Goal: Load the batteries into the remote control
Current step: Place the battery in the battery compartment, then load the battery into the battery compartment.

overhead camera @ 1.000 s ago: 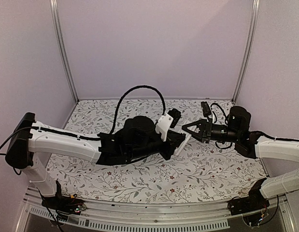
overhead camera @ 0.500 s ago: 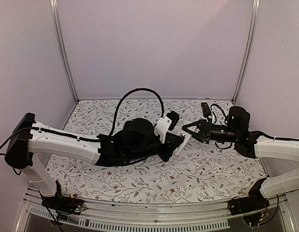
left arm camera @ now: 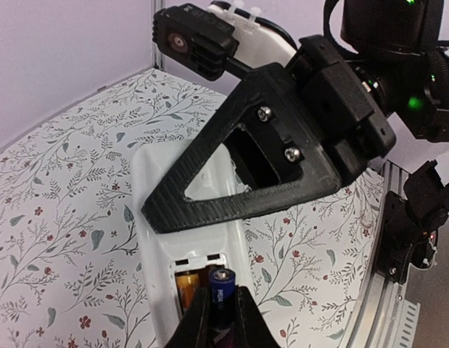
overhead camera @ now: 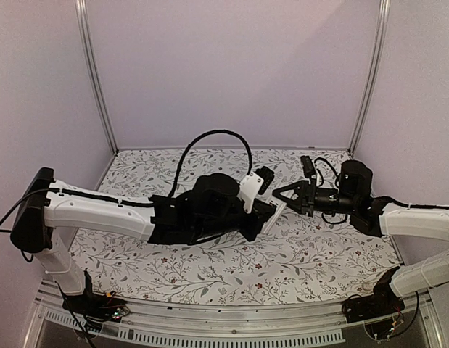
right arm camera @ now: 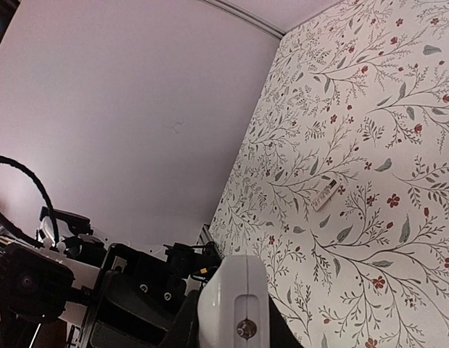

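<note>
Desk (overhead camera: 209, 270) dressed in a white cover printed with grey leafy sprigs and small red flowers. Flat upon it, bare print all round, a small white oblong piece (right arm camera: 324, 194). Behind and to either side, plain lilac walls (overhead camera: 231, 72); slim metal posts (overhead camera: 94, 80) in the rear corners. Along the near edge, a slotted aluminium rail (overhead camera: 231, 322).

Left pincer (left arm camera: 220, 320) slightly farther right.

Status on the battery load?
Left fingers shut on dark blue cylindrical battery, at the open bay. Right fingers shut on white rectangular remote control. Orange-red battery already seated. Nothing blocks the bay.
</note>
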Robot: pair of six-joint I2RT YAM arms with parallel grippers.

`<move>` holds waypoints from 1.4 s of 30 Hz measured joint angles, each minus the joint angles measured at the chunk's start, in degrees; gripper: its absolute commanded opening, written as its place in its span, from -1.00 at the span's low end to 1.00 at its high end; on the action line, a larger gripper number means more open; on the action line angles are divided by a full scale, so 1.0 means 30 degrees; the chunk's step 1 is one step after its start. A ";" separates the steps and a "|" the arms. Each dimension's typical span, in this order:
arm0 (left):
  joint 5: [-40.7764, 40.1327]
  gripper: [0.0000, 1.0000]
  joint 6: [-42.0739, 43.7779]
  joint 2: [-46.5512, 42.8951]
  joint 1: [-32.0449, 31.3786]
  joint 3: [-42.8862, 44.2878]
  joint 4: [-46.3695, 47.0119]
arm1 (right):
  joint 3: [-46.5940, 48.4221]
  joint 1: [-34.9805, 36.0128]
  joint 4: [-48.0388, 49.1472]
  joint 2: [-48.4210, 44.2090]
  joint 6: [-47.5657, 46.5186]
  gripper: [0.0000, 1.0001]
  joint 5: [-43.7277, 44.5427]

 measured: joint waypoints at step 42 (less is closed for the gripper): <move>-0.0095 0.65 -0.0109 -0.1792 0.1049 -0.1064 0.0073 | 0.0007 0.0495 0.1552 0.0415 0.0765 -1.00 -0.0357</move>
